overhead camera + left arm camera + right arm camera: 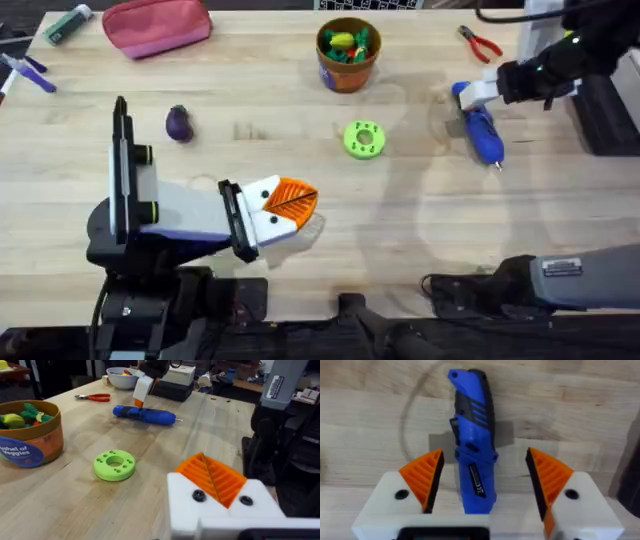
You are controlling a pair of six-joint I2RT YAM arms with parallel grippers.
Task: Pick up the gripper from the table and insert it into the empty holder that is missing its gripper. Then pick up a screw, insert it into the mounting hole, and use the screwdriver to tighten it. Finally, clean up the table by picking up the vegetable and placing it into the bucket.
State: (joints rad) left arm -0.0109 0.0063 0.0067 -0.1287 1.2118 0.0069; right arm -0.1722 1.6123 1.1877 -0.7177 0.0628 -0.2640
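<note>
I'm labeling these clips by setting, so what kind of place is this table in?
Probably a robotics lab or workshop: a wooden table carries a blue screwdriver and red-handled pliers, and the left wrist view shows cluttered benches and equipment behind it.

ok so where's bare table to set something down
Free: the wide stretch between the green ring and the screwdriver, running toward the near edge; also between the eggplant and the ring. Crowded: around the left gripper, and at the screwdriver, where the right gripper straddles it, open.
</note>
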